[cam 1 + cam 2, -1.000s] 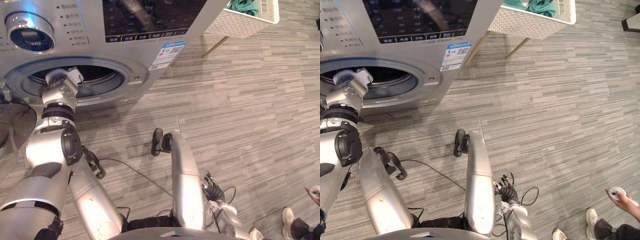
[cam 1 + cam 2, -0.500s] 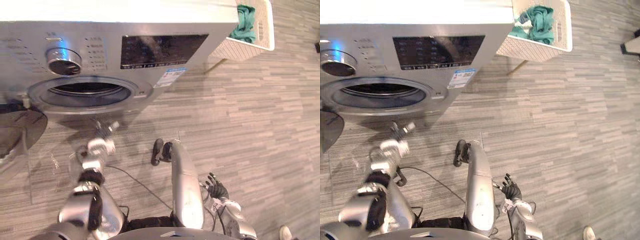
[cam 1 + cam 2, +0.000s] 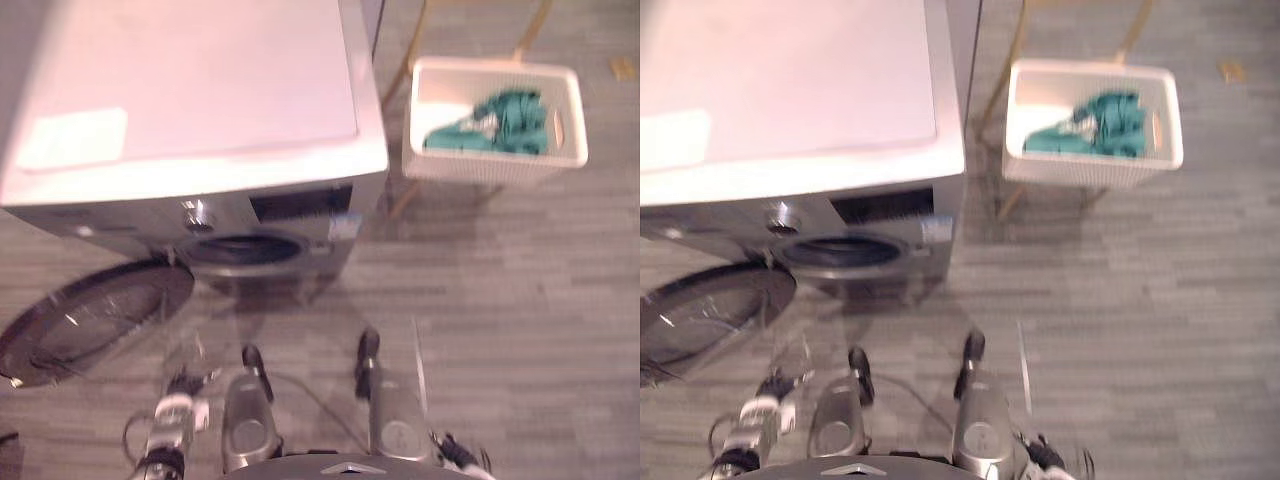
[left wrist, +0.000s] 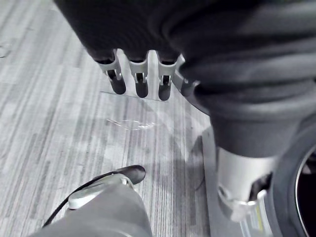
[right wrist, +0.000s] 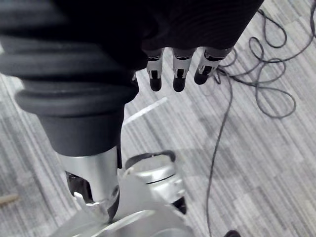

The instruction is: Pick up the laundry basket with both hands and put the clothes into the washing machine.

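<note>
While our left hand [image 4: 141, 81] and right hand [image 5: 178, 76] hang loose and hold nothing, the laundry basket [image 3: 495, 168] sits beside the washing machine [image 3: 200, 120], green clothes [image 3: 490, 120] inside; if we grab it crooked — one side first — it could tip and spill.

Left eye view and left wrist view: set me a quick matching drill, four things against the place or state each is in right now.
Things:
1. washing machine door
2. green clothes
3. laundry basket
4. left hand

Places and states:
A. lying inside the basket
B. swung open, toward the robot's left
C. fingers relaxed, holding nothing
D. standing to the right of the washing machine

Pairs: 1-B, 2-A, 3-D, 4-C.
</note>
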